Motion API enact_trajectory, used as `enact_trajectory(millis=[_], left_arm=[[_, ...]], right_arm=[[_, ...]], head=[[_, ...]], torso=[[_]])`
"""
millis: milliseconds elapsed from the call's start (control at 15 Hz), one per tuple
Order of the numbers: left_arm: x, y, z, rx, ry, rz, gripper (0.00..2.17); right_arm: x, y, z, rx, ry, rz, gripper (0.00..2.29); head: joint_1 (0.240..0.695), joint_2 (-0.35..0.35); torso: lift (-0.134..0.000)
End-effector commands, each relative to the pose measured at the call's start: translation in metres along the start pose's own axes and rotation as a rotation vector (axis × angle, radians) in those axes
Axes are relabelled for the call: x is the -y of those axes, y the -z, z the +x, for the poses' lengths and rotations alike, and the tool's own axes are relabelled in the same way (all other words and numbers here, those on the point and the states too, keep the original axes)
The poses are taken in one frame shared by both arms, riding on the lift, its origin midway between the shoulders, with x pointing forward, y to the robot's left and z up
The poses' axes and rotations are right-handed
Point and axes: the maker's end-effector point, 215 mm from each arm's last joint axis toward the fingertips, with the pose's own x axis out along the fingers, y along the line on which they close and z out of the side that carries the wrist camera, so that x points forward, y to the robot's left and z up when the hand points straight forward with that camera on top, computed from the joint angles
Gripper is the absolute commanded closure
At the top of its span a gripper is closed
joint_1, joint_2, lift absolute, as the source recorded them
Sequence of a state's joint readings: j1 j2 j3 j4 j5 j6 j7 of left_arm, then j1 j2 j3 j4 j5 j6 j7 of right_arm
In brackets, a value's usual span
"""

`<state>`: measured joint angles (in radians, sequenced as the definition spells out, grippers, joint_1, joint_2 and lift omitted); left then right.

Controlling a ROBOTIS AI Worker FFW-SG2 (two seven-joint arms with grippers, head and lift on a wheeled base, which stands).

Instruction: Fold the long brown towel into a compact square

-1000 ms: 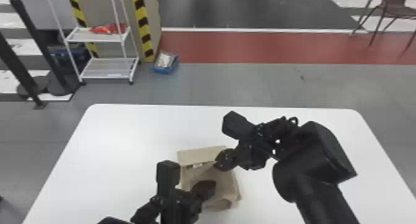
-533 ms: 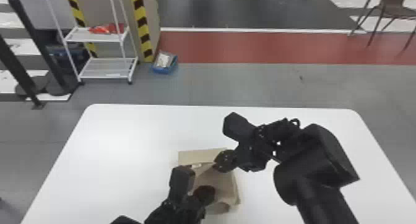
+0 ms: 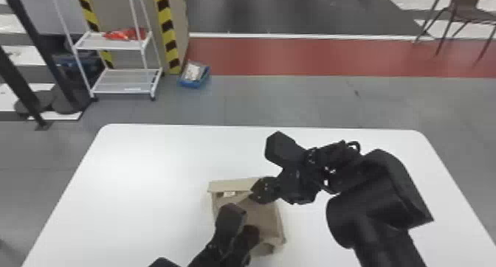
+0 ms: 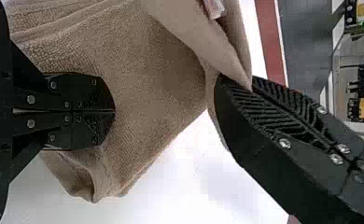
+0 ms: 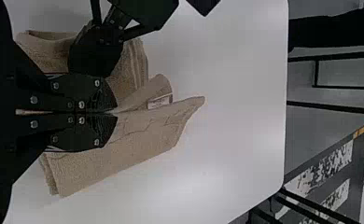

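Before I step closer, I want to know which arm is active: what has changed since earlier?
The left gripper has moved down and turned a little. I can't see any new grasp or release. The right gripper and towel stayed nearly in place.

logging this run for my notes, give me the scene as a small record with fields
item: brown towel
towel state: partly folded, with loose, uneven layers; not yet a neat square
label: white tag showing by the towel's far edge
surface: white table
left gripper: fingers shut, over the towel's near part
right gripper: fingers shut on the towel, toward its far side
behind the table: white shelf rack with red items on its upper shelf, blue box on the floor
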<state>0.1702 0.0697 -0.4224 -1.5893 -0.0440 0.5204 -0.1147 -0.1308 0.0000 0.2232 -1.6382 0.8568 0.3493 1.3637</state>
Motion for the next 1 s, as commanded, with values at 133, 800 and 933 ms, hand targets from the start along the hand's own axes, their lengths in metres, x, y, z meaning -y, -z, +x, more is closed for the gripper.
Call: enact_trajectory(millis=[133, 800, 933], left_arm=[[0.01, -0.009, 0.012, 0.009, 0.005, 0.009, 1.66], [-0.008, -0.03, 0.02, 0.036, -0.017, 0.012, 1.66], [-0.01, -0.03, 0.018, 0.037, -0.028, 0.034, 1.66]], right_arm=[[-0.011, 0.0, 0.004, 0.009, -0.021, 0.006, 1.52], [-0.021, 0.069, 0.034, -0.138, -0.128, 0.024, 1.52], [-0.014, 0.078, 0.031, -0.158, -0.126, 0.029, 1.52]], head=[[0.695, -0.025], [0.695, -0.052], [0.695, -0.062]], torso=[[0.0], [0.0], [0.0]])
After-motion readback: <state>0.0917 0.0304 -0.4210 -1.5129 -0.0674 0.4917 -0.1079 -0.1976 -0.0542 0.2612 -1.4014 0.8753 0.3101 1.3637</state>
